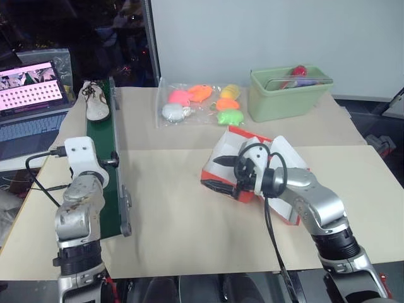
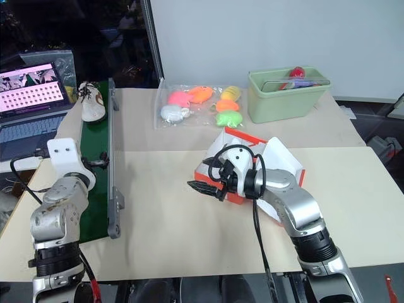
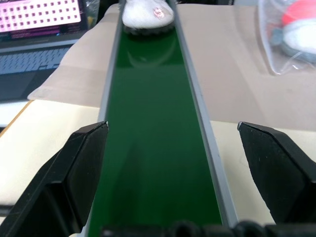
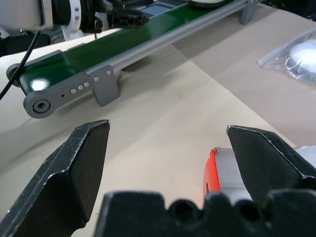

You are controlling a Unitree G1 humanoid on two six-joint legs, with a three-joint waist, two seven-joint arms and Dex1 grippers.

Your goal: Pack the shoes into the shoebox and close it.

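Two grippers are up over the table, and I see both of them open wide with nothing in them. My left gripper (image 3: 173, 163) hangs above the near part of the green belt (image 1: 104, 158), a long thin track with grey rails that runs away from me along the left side of the table (image 1: 170, 214). Its two black fingers (image 3: 74, 168) stand far apart, one over each rail. At the far end of that belt lies one shoe (image 1: 96, 101), whitish with dark laces (I can spot just this one). It is well apart from my left gripper.

My right gripper (image 4: 168, 163) points toward the left, well up over the tan table top. Its fingers (image 4: 74, 168) are spread wide too. Right beside it is the shoebox (image 1: 221, 173), red-orange outside and white inside, sitting near the middle of the table with its lid open. The wrist and arm cover much of the box, so I cannot tell what is in it.

Farther back lie clear bags of bright toys (image 1: 202, 104), pink, orange, yellow, green and white. To their right stands a pale green bin (image 1: 284, 101). A laptop (image 1: 28, 104) sits off the left edge.
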